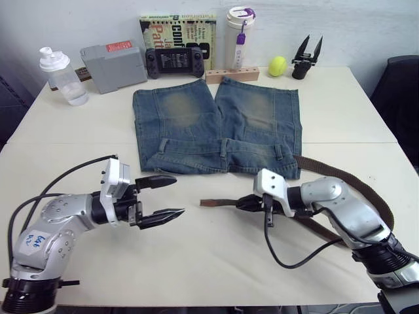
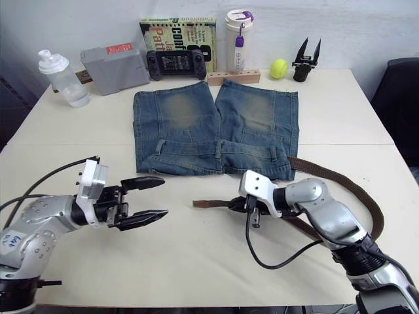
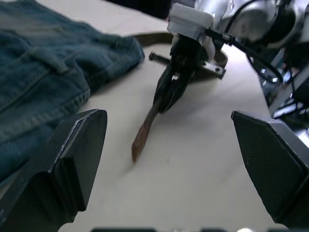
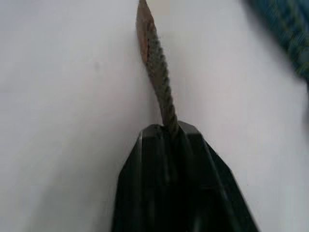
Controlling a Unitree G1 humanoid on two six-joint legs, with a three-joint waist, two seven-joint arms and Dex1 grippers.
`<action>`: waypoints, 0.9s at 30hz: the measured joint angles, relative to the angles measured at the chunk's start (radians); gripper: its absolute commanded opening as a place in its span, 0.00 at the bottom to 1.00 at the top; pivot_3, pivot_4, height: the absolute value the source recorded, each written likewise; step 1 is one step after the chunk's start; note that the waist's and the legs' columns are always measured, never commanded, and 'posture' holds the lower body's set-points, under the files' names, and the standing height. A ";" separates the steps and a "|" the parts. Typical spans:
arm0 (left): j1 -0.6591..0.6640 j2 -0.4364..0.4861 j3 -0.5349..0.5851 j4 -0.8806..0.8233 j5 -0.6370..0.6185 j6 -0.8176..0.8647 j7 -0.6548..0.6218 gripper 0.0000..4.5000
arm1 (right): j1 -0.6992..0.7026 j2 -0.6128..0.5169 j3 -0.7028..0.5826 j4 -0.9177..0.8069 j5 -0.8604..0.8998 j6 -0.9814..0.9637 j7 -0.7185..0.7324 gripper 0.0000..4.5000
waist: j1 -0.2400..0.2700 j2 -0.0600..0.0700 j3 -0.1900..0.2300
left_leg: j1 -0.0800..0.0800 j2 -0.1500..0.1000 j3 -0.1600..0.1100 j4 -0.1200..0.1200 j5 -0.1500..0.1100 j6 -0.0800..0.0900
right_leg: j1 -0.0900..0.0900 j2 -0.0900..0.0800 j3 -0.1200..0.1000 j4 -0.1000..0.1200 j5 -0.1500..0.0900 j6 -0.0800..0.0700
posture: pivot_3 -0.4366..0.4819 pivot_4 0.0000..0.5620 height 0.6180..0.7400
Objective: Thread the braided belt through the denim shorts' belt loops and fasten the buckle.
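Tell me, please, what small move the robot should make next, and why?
Probably carry the belt tip toward the nearest belt loop. The right hand is shut on the braided belt, its tip lies on the table short of the denim shorts, unthreaded; the left hand waits open.

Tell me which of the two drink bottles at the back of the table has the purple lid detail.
The tall white tumbler standing by the book; its lid and hanging strap are purple. The other, the clear shaker bottle at the table's left edge, has a plain white cap.

Even, bright light; soft-focus wrist views, faint shadows
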 measured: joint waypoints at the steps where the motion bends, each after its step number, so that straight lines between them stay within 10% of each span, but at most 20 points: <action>1: -0.012 -0.011 -0.004 -0.004 -0.015 0.008 0.012 1.00 | -0.001 -0.002 -0.041 -0.003 0.043 0.008 0.019 0.01 | 0.000 0.000 0.000 | 0.000 0.000 0.000 0.000 0.000 0.000 | 0.000 0.000 0.000 0.000 0.000 0.000 | 0.48 0.27 0.62; 13: -0.191 -0.211 -0.090 0.076 -0.094 0.068 0.100 1.00 | -0.032 0.040 -0.321 -0.131 0.513 0.317 -0.063 0.01 | 0.000 -0.002 0.001 | 0.000 0.000 -0.002 0.000 0.000 0.002 | 0.001 0.000 -0.001 -0.001 0.000 0.000 | 0.48 0.27 0.62; 27: -0.261 -0.237 -0.112 0.129 -0.193 0.154 0.062 0.02 | 0.041 0.046 -0.329 -0.205 0.542 0.358 -0.191 0.00 | 0.002 -0.002 0.001 | 0.000 0.000 -0.001 0.000 0.000 0.002 | 0.001 0.001 -0.001 -0.002 0.000 0.000 | 0.48 0.27 0.62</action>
